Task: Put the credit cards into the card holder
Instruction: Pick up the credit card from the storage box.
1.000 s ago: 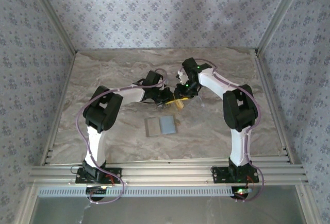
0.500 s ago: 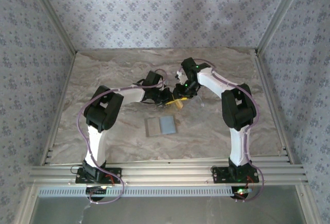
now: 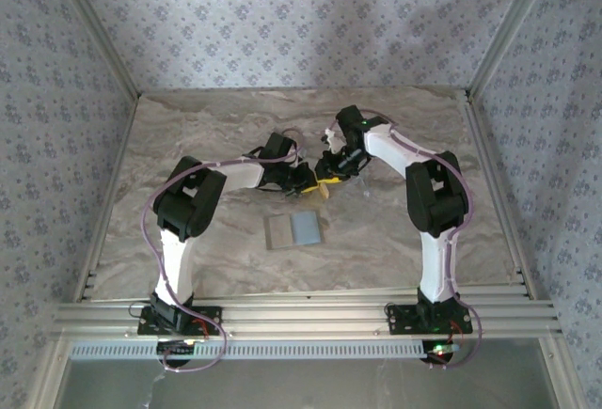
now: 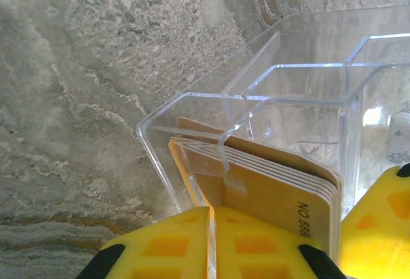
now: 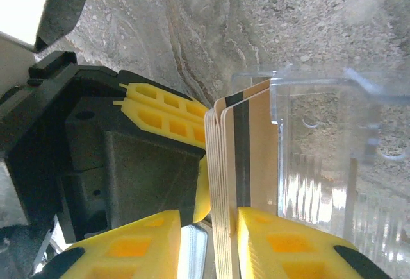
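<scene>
— What sits on the beige marble-patterned tabletop [image 3: 188,127]?
— A clear plastic compartmented box [image 4: 288,80], mid-table. Blue floral-papered walls [image 3: 282,14] surround it; aluminium rails [image 3: 301,315] line the near edge.

place: lab robot booth (a staged set) | evidence: aluminium frame [image 3: 301,320], wallpapered panels [image 3: 301,23], marble-print tabletop [image 3: 202,122]

Two robot arms were counted, the left arm [image 3: 183,212] and the right arm [image 3: 435,204], and with them two grippers, the left gripper [image 4: 210,218] and the right gripper [image 5: 208,218]. One card holder [image 3: 293,230] was seen, one clear plastic box [image 4: 307,93], and one stack of credit cards [image 5: 246,151], of which at least five edges could be told apart.
</scene>
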